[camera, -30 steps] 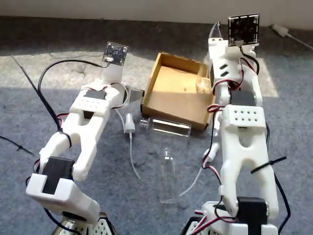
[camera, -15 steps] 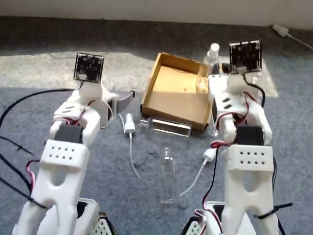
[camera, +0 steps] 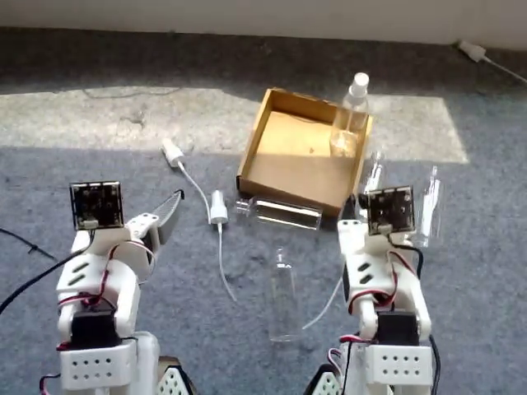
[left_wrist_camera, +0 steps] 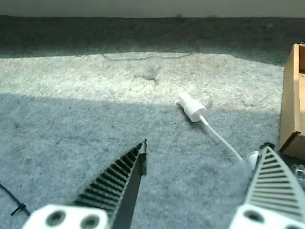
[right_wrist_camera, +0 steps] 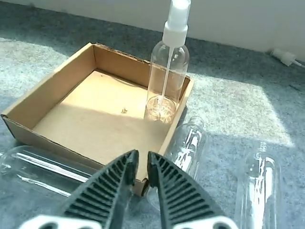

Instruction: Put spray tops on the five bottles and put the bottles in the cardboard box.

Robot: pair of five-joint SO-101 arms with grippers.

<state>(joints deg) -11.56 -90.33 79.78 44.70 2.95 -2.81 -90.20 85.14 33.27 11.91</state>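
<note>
Both arms pull back to the lower frame, left hand (left_wrist_camera: 205,145) gaping empty, right hand (right_wrist_camera: 141,155) all but closed on nothing; the light spray top (left_wrist_camera: 192,107) probably suits a collar grip.

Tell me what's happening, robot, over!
Left gripper open, right gripper shut, both empty. One capped bottle stands in cardboard box. Four bottles outside, uncapped. Nothing blocking.

The left wrist view's edge cuts off the cardboard box (left_wrist_camera: 291,95).
</note>
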